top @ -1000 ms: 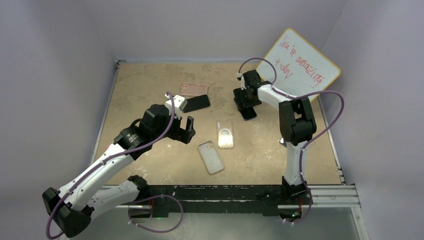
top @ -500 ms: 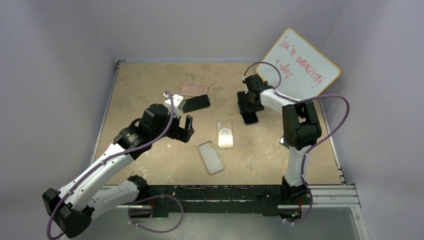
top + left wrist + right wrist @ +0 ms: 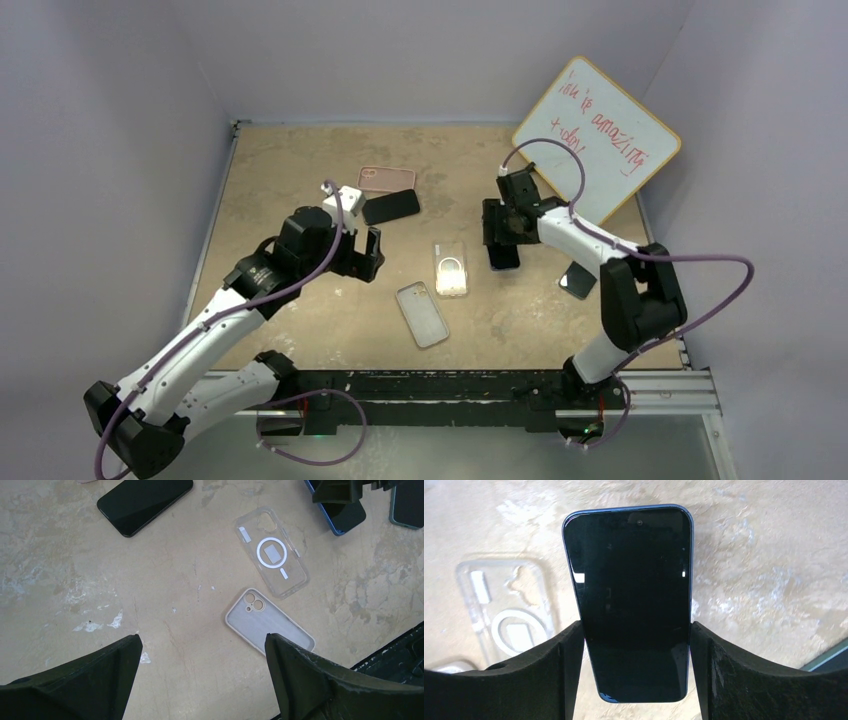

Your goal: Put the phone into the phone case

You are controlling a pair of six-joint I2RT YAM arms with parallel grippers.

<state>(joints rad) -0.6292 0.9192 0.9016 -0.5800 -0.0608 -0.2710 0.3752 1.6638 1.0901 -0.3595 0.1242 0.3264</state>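
Observation:
My right gripper [image 3: 637, 628] is shut on a dark blue phone [image 3: 634, 580], screen up, its fingers pressed to both long edges near the middle. The top view shows this phone [image 3: 503, 257] just right of a clear phone case [image 3: 451, 268] with a white ring. The same clear case [image 3: 506, 615] lies left of the phone in the right wrist view. My left gripper [image 3: 200, 645] hangs open over bare table with nothing between its fingers. A beige phone case [image 3: 270, 622] lies by its right finger.
A black phone [image 3: 391, 206] and a pink case [image 3: 387, 179] lie at the back, left of centre. Another dark phone [image 3: 577, 280] rests near the right arm. A whiteboard [image 3: 597, 135] leans in the far right corner.
The right gripper has carried the blue phone toward the near side and slightly right, ending beside the clear case. The left arm has barely shifted.

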